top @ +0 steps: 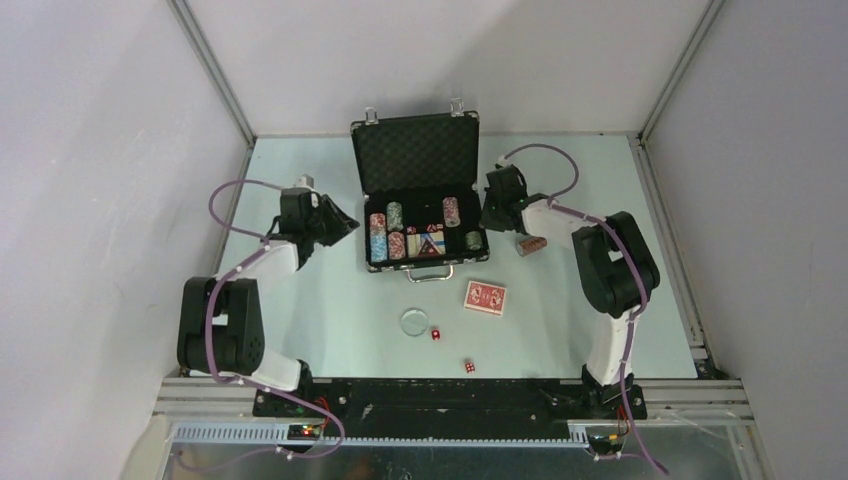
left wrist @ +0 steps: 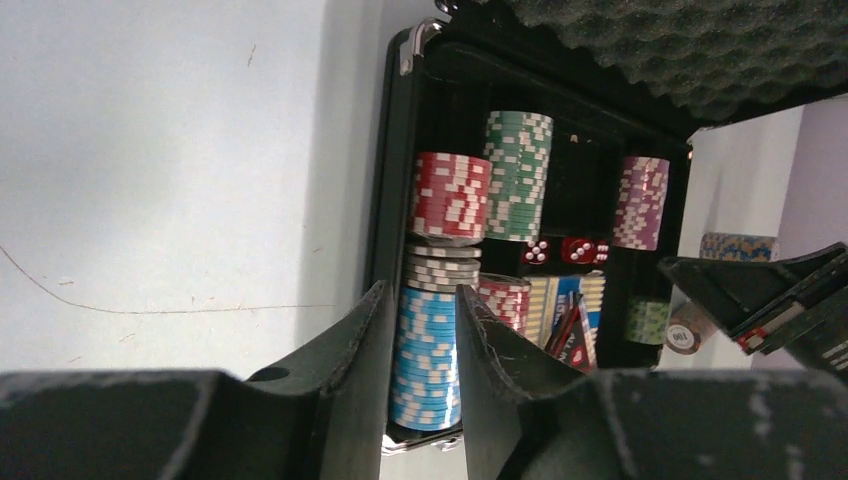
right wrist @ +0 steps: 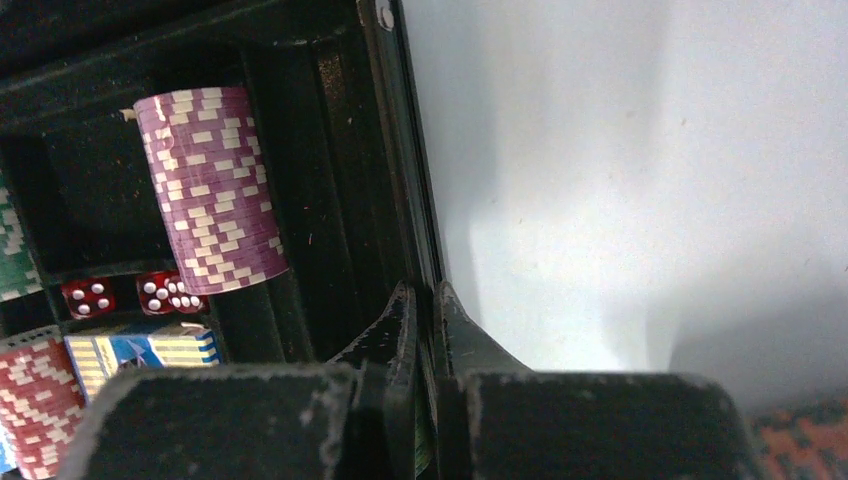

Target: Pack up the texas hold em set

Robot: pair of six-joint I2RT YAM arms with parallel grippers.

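So, closest to the arm bases, one red die sits loose on the table, and a second die lies just beside a clear round disc. A bit further back is the red-backed deck of cards.

Behind that, the black briefcase lies open mid-table with its silver handle facing the arms. Inside are a blue chip stack, a grey stack, a red stack, a green stack, a purple stack and three more dice.

The left gripper is at the case's left side, fingers spread, with the blue chips showing in the gap; can't tell if they touch. The right gripper is at the right wall, fingers pressed almost together, and I can't tell if it pinches the rim. Two loose chip stacks lie on the table just right of the case. The foam-lined lid stands up at the back.
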